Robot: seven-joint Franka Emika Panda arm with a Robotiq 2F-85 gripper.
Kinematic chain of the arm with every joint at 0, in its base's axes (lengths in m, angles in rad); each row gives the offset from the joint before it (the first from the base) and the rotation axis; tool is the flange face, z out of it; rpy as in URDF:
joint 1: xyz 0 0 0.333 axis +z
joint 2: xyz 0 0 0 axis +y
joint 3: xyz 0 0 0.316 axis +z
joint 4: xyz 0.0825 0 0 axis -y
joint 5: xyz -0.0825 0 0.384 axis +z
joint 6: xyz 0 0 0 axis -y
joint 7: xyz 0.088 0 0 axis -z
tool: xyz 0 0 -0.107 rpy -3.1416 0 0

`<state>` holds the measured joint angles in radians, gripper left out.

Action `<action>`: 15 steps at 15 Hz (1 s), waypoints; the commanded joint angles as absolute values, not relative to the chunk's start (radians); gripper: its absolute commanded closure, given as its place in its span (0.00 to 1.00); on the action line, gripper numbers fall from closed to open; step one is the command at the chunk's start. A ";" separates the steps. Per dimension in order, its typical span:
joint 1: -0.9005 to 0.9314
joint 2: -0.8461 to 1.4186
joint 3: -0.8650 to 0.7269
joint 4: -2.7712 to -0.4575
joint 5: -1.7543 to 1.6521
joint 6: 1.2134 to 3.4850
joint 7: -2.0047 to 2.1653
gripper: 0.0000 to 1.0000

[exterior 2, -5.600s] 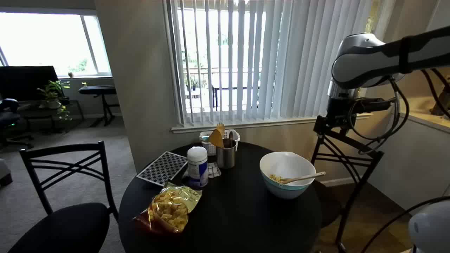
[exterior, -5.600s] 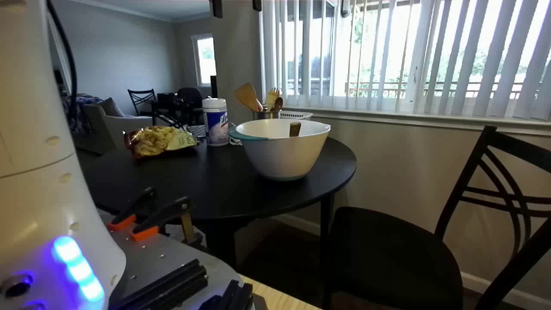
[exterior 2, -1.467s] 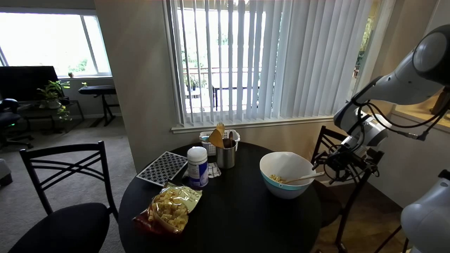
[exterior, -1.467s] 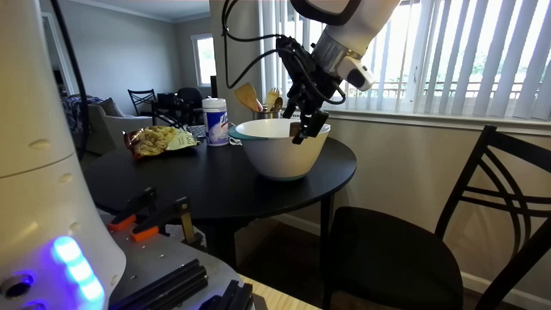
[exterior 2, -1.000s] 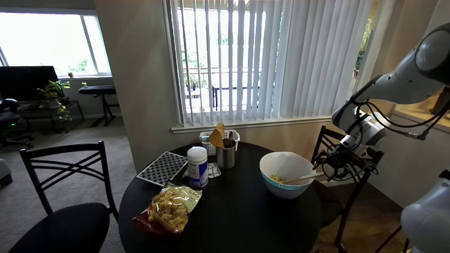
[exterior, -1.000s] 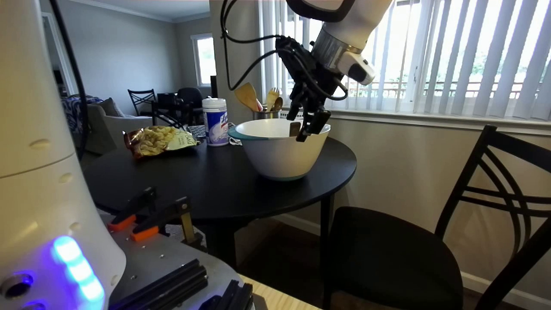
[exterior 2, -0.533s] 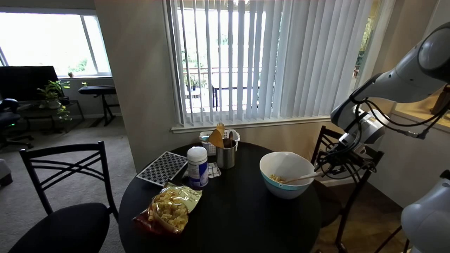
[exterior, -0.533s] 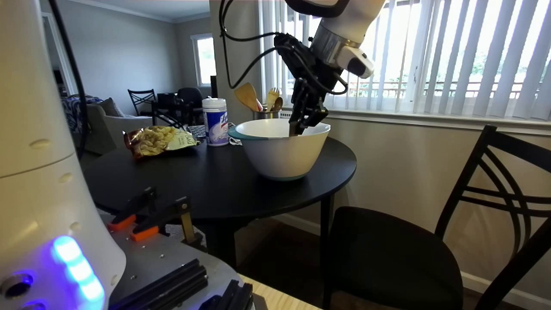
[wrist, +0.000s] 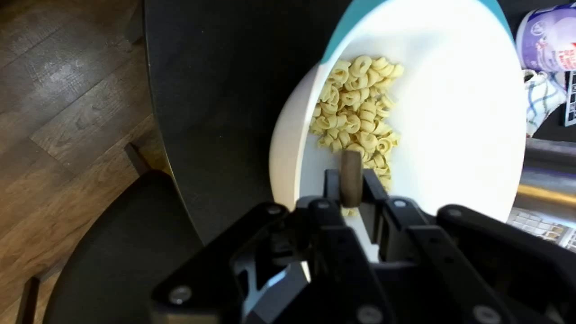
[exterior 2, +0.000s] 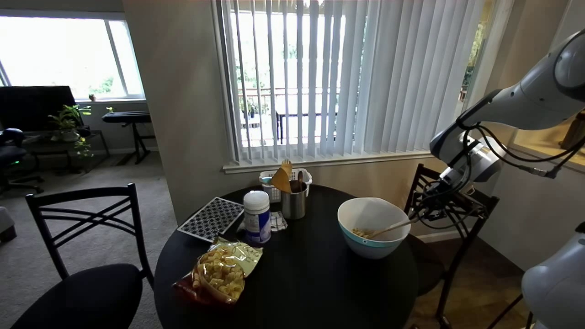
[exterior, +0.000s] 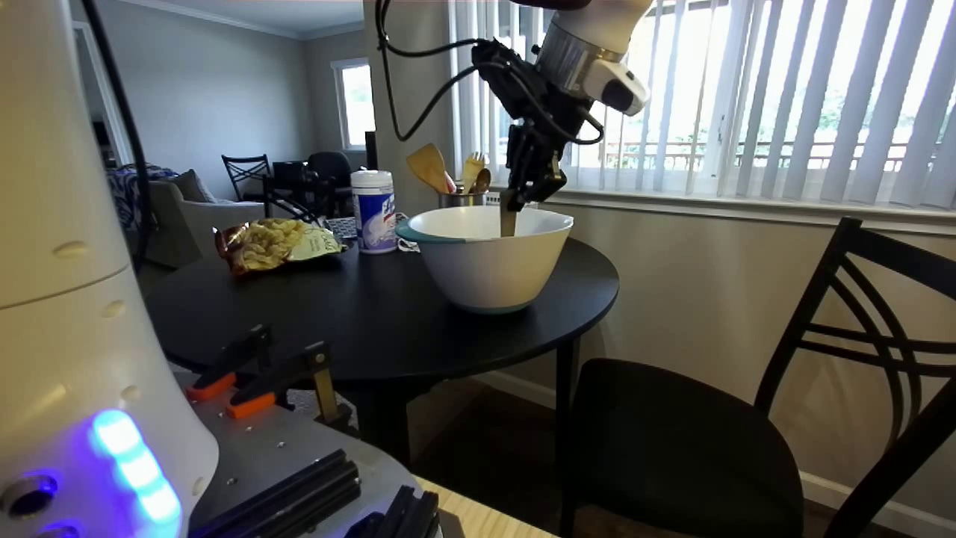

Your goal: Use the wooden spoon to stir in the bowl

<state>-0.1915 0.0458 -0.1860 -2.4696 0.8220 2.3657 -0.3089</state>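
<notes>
My gripper (wrist: 352, 183) is shut on the handle of the wooden spoon (wrist: 351, 173), whose end stands up between the fingertips in the wrist view. In an exterior view the spoon (exterior 2: 394, 227) slants down from the gripper (exterior 2: 415, 214) into the white bowl (exterior 2: 372, 252), its head among the pasta (exterior 2: 362, 233). Above the rim of the bowl (exterior: 485, 273) the gripper (exterior: 514, 200) shows with a short piece of handle (exterior: 508, 223) below it. Curled yellow pasta (wrist: 360, 108) lies along one side of the bowl's floor. The spoon's head is hidden in the wrist view.
On the black table (exterior 2: 311, 292) are a pasta bag (exterior 2: 221, 269), a wipes canister (exterior 2: 257, 219) and a metal holder (exterior 2: 294, 204) of wooden utensils, with a white basket (exterior 2: 269, 194) behind. A black chair (exterior: 672, 441) stands beside the table.
The arm came in over the bowl from out of the way. Over the last second the open jaws closed on the spoon handle, then rose slightly, lifting the handle's end and steepening the spoon.
</notes>
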 commanded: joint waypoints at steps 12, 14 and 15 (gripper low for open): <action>-0.120 -0.241 -0.021 -2.407 0.084 2.153 0.439 0.97; -0.108 -0.243 0.009 -2.335 0.038 2.028 0.483 0.97; -0.099 -0.242 0.018 -2.306 0.032 1.979 0.486 0.97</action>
<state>-0.1140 -0.2303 -0.0119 -2.3805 0.0870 2.1142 0.4258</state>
